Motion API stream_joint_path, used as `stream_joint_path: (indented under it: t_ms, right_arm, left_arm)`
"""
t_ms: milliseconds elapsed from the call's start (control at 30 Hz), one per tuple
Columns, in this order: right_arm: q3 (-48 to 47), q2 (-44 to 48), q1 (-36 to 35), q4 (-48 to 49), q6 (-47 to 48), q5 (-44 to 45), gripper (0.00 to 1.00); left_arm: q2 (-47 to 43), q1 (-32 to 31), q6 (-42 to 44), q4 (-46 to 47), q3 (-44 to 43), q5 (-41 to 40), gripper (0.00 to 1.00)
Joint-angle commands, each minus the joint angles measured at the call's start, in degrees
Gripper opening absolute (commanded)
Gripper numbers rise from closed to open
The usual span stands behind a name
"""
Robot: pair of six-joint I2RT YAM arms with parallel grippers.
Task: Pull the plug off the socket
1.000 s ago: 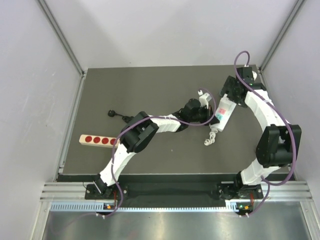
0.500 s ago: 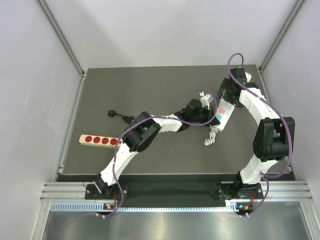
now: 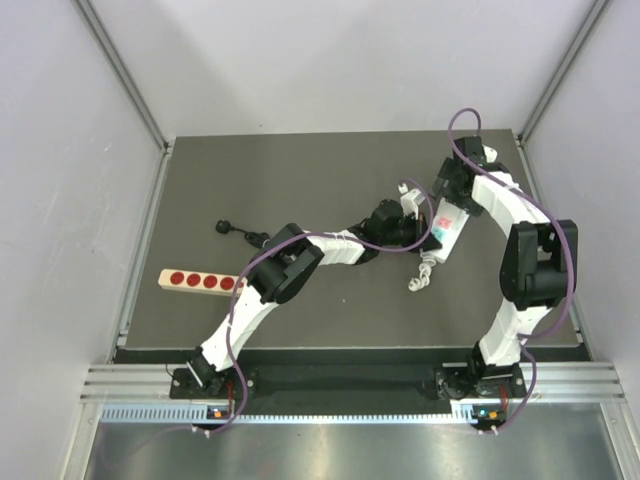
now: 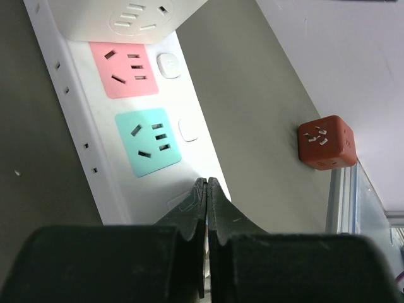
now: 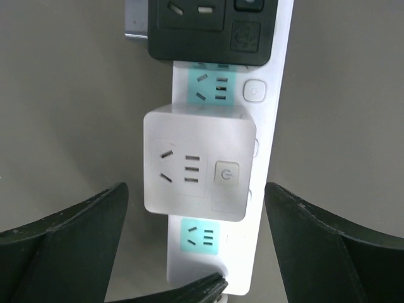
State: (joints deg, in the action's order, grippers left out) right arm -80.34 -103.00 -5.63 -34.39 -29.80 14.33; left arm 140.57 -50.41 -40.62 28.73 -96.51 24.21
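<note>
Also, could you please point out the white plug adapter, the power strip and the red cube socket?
white plug adapter (image 5: 189,158): right wrist view, middle of its top face.
power strip (image 5: 240,265): right wrist view, bare white body near its end.
red cube socket (image 4: 320,136): left wrist view, its slotted face.

The socket (image 5: 271,126) is seen as smooth white plastic with a faint sheen, and its coloured outlet faces (image 4: 148,142) are finished matt. The plug (image 5: 199,161) is formed of smooth, satin white plastic. The table (image 5: 76,95) is covered with a matt dark grey surface. The red cube (image 4: 327,142) is finished matt. The rails (image 3: 130,385) at the near edge are made of ribbed bare metal.
</note>
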Motion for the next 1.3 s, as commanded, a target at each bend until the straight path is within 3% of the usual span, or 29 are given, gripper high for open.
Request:
stream_joint_path:
  t_ms: [0, 400, 500, 533, 567, 633, 733, 767, 1267]
  right_arm:
    - [-3.51, -1.5, -0.96, 2.31, -0.78, 1.76, 0.88]
    - [-2.46, -4.58, -1.4, 3.37, -2.89, 3.78, 0.79]
    - [-2.81, -4.49, -1.4, 3.19, -2.72, 4.74, 0.7]
    - [-2.98, -4.58, -1.4, 3.19, -2.63, 4.92, 0.66]
    - [-3.33, -4.58, -1.49, 3.02, -2.54, 4.92, 0.54]
    - [-3.69, -4.75, -1.49, 2.67, -2.54, 5.1, 0.43]
    - [-4.48, -4.4, -1.4, 1.7, -2.63, 5.18, 0.18]
    - [-5.0, -4.23, -1.49, 1.44, -2.63, 5.1, 0.0]
    - [-9.32, 0.08, -1.67, -3.58, -1.75, 2.99, 0.0]
  left_arm:
    - [1.72, 0.05, 0.54, -0.25, 0.62, -0.47, 0.0]
    - [2.6, 0.05, 0.89, -0.34, 0.09, -1.09, 0.0]
    - [2.95, 0.05, 0.98, -0.69, 0.01, -1.53, 0.0]
    - [3.13, 0.05, 1.16, -0.78, -0.17, -1.44, 0.0]
    - [3.3, 0.05, 1.07, -0.96, -0.61, -1.53, 0.0]
    - [4.18, 0.05, 0.72, -1.31, -1.05, -1.62, 0.0]
    - [4.97, 0.05, -0.24, -0.52, -1.4, -0.83, 0.0]
    - [5.15, 0.05, -0.51, -0.34, -1.57, -0.74, 0.0]
    - [8.58, 0.23, -2.88, -0.78, -3.69, -1.18, 0.0]
